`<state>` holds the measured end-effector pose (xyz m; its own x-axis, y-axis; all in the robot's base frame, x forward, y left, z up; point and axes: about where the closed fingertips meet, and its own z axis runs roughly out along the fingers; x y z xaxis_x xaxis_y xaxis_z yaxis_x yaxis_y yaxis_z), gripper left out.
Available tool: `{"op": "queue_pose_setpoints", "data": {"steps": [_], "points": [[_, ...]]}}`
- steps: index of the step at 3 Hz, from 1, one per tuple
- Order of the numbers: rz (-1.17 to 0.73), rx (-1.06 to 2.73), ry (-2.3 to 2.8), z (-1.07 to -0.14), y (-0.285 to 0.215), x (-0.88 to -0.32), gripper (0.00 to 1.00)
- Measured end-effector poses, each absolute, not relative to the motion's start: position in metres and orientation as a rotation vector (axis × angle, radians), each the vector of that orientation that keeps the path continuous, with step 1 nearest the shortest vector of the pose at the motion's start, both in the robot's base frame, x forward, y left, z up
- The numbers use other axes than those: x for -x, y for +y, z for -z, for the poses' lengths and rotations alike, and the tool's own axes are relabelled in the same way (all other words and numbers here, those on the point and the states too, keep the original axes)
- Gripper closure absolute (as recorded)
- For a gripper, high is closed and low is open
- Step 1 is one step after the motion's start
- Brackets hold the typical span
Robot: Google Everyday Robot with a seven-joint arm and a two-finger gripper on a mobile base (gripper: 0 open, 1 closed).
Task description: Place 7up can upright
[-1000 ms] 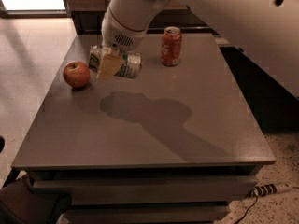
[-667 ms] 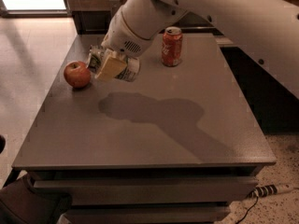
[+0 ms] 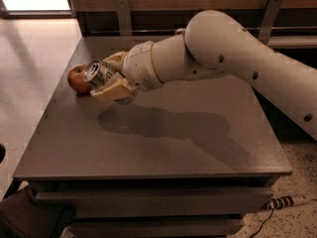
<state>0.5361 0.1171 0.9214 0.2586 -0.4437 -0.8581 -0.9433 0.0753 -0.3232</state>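
Clamping the 7up can [image 3: 97,72] just right of the apple [image 3: 76,79], the gripper [image 3: 105,77] is holding it tilted, its long axis about halfway to horizontal and its top pointing toward the apple.

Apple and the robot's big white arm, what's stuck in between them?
In the camera view, the 7up can is there, tipped at a slant, held in the gripper right beside the apple.

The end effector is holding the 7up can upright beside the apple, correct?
Not quite. The camera view shows the end effector holding the 7up can tipped at a slant, silver top facing up and sideways, not upright. It is indeed beside the apple.
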Motion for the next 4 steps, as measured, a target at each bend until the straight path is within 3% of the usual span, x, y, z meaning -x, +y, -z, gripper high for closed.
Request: {"op": "queue_pose_setpoints", "data": {"steps": [2,4], "points": [[-0.724,1.150,1.253,-0.927,0.106,-0.553,1.00],[-0.771,1.014,1.342,-0.904,0.090,-0.566,1.00]]}}
